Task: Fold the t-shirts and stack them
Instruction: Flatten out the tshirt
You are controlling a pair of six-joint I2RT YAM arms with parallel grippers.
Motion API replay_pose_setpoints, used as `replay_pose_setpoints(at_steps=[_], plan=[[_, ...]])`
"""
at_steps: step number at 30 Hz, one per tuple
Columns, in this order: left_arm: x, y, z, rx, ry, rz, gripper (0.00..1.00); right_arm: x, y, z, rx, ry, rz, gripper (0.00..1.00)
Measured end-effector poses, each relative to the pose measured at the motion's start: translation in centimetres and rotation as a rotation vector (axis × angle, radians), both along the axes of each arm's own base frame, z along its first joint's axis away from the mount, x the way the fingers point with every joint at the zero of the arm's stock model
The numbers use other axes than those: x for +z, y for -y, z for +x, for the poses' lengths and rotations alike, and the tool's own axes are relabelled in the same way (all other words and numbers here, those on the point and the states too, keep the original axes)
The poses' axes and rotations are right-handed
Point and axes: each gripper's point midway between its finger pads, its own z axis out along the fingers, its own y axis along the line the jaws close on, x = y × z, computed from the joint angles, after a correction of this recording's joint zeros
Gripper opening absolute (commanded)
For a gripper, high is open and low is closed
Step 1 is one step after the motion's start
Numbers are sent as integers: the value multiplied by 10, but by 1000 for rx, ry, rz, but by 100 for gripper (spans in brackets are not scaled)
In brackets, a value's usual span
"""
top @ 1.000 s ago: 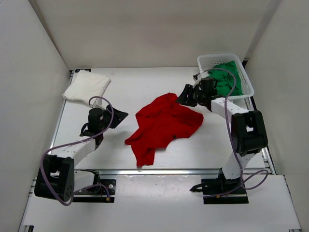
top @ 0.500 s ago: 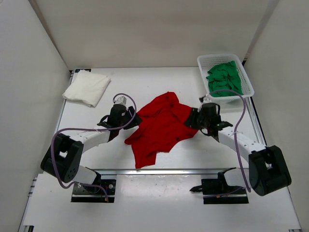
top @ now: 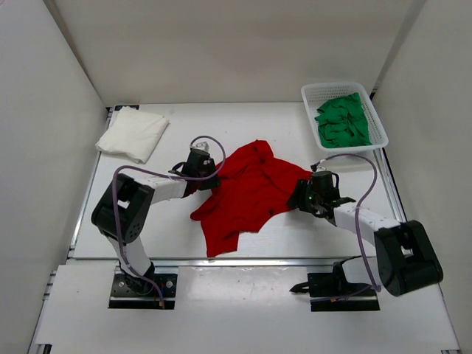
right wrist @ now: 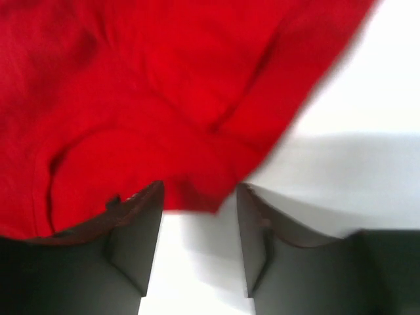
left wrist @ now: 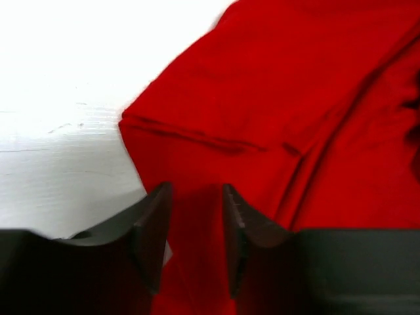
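A crumpled red t-shirt (top: 247, 193) lies in the middle of the table. My left gripper (top: 210, 175) is open at its left edge; in the left wrist view the red cloth (left wrist: 275, 111) runs between the fingers (left wrist: 152, 226). My right gripper (top: 297, 198) is open at the shirt's right edge; in the right wrist view the red hem (right wrist: 190, 131) lies just ahead of the gap, with bare table between the fingers (right wrist: 134, 230). A folded white t-shirt (top: 133, 133) lies at the back left. A green t-shirt (top: 342, 120) is bunched in the basket.
A white mesh basket (top: 378, 118) stands at the back right corner. White walls enclose the table on the left, back and right. Both arms' cables loop above the table near the shirt.
Both arms have come down to the red shirt: the left gripper moved right to its left edge, the right gripper came down from beside the basket to its right edge.
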Motion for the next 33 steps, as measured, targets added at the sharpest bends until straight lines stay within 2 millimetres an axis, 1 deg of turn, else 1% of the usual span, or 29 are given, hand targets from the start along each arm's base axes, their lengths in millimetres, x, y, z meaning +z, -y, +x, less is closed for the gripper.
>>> replay_pose_setpoints(at_steps=[1, 2, 3, 4, 5, 6, 7, 10, 11, 13, 14, 15, 16, 17, 18, 19, 20, 21, 22, 23, 24, 25, 27, 29, 30, 31, 32, 33], plan=[[-6, 1, 0, -5, -15, 1, 37, 0, -1, 6, -5, 1, 11, 29], [-8, 2, 2, -5, -19, -5, 32, -1, -2, 13, -12, -2, 22, 23], [-9, 1, 4, -6, -19, -10, 21, -3, -3, 19, -13, -10, 35, 15], [-10, 1, 4, -1, -25, -17, 12, -4, -4, 26, -15, -16, 45, 7], [-12, 0, 6, 3, -29, -21, 9, -5, -4, 34, -22, -23, 55, 4], [-12, -2, 8, 9, -31, -30, 3, -6, -5, 44, -32, -34, 70, 0], [-12, -4, 9, 21, -34, -38, 0, -5, -5, 54, -39, -39, 76, 0], [-10, -16, 15, 64, -35, -59, 0, 3, -7, 91, -56, -33, 77, 0], [-10, -25, 17, 90, -36, -64, 0, 9, -8, 106, -61, -25, 74, 0], [-7, -44, 22, 145, -35, -77, 0, 27, -10, 143, -60, 12, 67, 0], [-6, -54, 24, 177, -35, -83, 0, 40, -11, 167, -57, 39, 62, 5], [-5, -65, 26, 207, -32, -89, 0, 54, -12, 189, -57, 71, 58, 14], [-3, -75, 27, 236, -31, -95, 0, 71, -12, 214, -55, 116, 53, 19], [-2, -87, 29, 268, -26, -102, 3, 86, -11, 232, -56, 151, 44, 27], [-2, -98, 29, 295, -25, -110, 6, 100, -9, 245, -59, 186, 36, 31], [-2, -107, 28, 320, -26, -116, 15, 113, -8, 254, -55, 222, 24, 37], [-3, -113, 26, 336, -29, -123, 24, 123, -6, 256, -57, 248, 15, 40], [-5, -116, 20, 341, -38, -126, 31, 128, -3, 252, -59, 260, 5, 41], [-7, -113, 14, 330, -47, -129, 35, 130, -1, 244, -58, 267, 1, 42], [-7, -106, 8, 306, -53, -122, 39, 129, -1, 229, -55, 270, 4, 43], [-7, -93, 1, 267, -58, -112, 44, 121, -2, 208, -51, 252, 9, 42], [-6, -75, -5, 209, -54, -104, 46, 110, -3, 184, -45, 226, 12, 41], [-3, -34, -23, 77, -48, -90, 50, 84, -6, 138, -25, 168, 27, 38], [-1, 1, -43, -45, -47, -75, 52, 55, -10, 94, 1, 92, 39, 38], [-1, 14, -54, -94, -47, -67, 54, 43, -12, 74, 11, 58, 41, 39], [-2, 23, -63, -129, -46, -52, 56, 34, -15, 56, 24, 40, 42, 40], [-2, 27, -69, -148, -41, -38, 57, 27, -16, 38, 37, 24, 36, 39], [-1, 28, -73, -156, -31, -21, 59, 24, -18, 25, 51, 21, 32, 40]])
